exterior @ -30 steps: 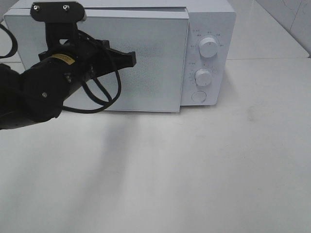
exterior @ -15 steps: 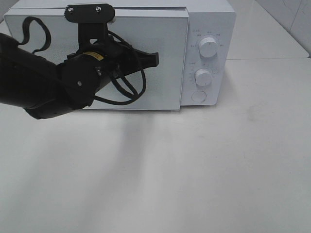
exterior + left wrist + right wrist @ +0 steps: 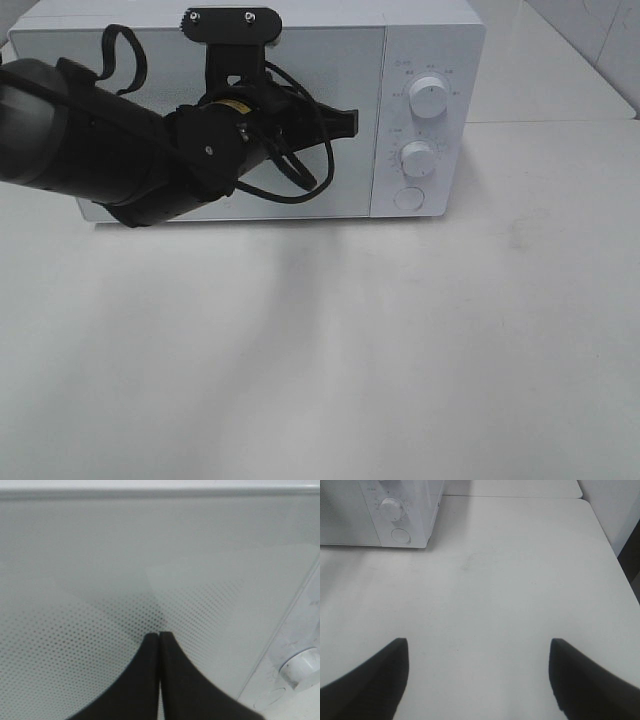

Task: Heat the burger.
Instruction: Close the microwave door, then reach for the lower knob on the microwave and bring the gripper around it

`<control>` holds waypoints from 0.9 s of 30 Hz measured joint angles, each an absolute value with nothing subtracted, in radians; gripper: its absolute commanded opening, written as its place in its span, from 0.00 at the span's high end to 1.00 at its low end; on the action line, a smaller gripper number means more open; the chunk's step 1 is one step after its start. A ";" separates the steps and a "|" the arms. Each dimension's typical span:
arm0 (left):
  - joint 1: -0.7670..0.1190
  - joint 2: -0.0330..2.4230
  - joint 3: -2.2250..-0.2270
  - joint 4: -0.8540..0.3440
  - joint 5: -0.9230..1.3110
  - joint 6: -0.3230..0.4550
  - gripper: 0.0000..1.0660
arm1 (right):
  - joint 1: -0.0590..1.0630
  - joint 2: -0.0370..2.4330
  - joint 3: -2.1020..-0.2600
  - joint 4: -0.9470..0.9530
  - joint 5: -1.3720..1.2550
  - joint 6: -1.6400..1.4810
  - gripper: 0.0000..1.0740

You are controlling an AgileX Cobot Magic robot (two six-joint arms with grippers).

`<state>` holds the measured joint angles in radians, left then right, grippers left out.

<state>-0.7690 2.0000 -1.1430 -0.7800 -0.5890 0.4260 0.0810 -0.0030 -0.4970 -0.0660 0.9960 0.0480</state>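
Pointing at microwave door point(image 3: 335, 65), pinched left gripper point(image 3: 351, 122)

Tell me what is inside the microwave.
Nothing inside can be seen. The door of the microwave is closed, and its dotted window shows no interior. The shut left gripper points at the door. No burger shows in any view; whether it is inside cannot be told.

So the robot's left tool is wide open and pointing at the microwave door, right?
Not quite. The left tool is shut, with no gap at its tip, not wide open. The left wrist view shows this. It does point at the microwave door.
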 measured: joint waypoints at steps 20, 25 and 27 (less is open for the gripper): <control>-0.816 1.881 -1.073 -0.812 -0.254 0.499 0.05 | 0.081 -0.003 -0.497 -0.066 0.996 0.048 0.30; -0.814 1.841 -1.073 -0.811 -0.055 0.500 0.06 | 0.081 -0.003 -0.497 -0.066 0.996 0.048 0.30; -0.798 1.823 -1.072 -0.808 0.079 0.500 0.06 | 0.081 -0.003 -0.497 -0.066 0.996 0.048 0.30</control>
